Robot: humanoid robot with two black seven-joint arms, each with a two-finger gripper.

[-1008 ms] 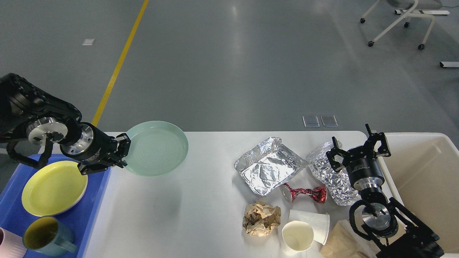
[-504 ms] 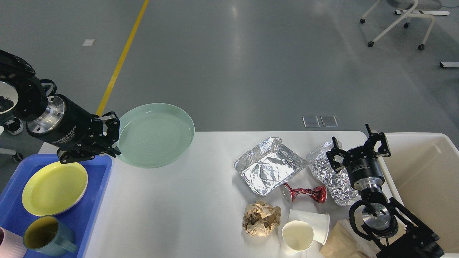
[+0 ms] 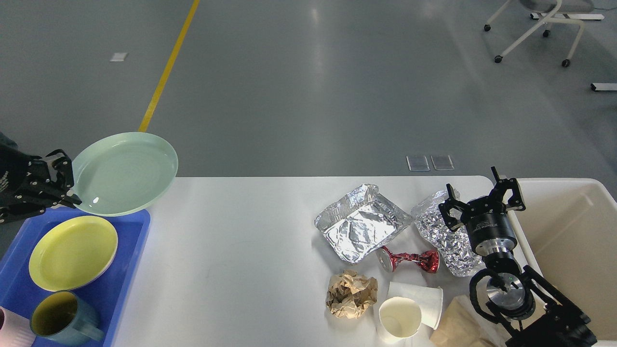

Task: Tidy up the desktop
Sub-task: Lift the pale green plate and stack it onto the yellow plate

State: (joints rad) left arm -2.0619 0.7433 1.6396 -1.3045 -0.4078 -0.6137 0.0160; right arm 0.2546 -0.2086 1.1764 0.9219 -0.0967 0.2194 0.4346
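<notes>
The white desktop [image 3: 241,260] fills the lower half of the head view. My left gripper [image 3: 67,185] is shut on the left rim of a pale green plate [image 3: 126,172] and holds it in the air above the far end of the blue tray [image 3: 120,284]. My right gripper [image 3: 482,200] is open and empty, hovering over a crumpled foil wrap [image 3: 441,238]. On the right of the desktop lie a foil tray [image 3: 359,229], a crushed red can [image 3: 409,259], a brown paper ball [image 3: 351,294] and two white paper cups [image 3: 400,318].
The blue tray holds a yellow plate [image 3: 72,251], a teal mug [image 3: 62,320] and a pink cup [image 3: 12,332]. A cream bin [image 3: 573,231] stands at the right edge. A brown paper bag [image 3: 460,327] lies by my right arm.
My left gripper has raised the green plate higher and carried it left, from beside the tray to above the tray's far end. The right arm has not moved.
</notes>
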